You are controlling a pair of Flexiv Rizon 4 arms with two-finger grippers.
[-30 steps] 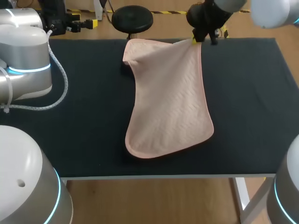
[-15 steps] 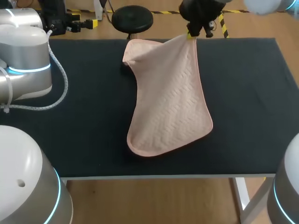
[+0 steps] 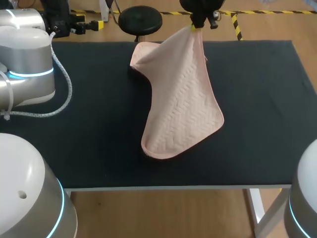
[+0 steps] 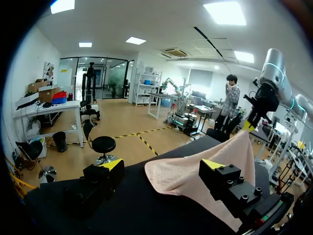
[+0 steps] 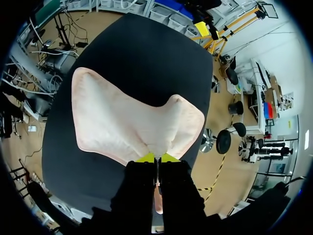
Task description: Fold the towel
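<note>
Pink towel (image 3: 181,104), zigzag-quilted, on black table (image 3: 89,144). Rounded near end lies flat mid-table. One far corner is raised above table's far edge, pinched between the closed right gripper (image 3: 196,26) fingers. Left gripper (image 4: 162,165) at table's far-left edge, fingers wide apart.

Towel (image 3: 181,99) corner hidden within right pincer (image 5: 157,157); part behind left pincer (image 4: 162,165).

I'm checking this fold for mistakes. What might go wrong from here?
1. The right tool pinches the towel only a little in from the tip of one corner, so the cloth may slip out.
2. The left tool is open and grips nothing. With only one corner raised, the towel lies skewed and may fold crooked.
</note>
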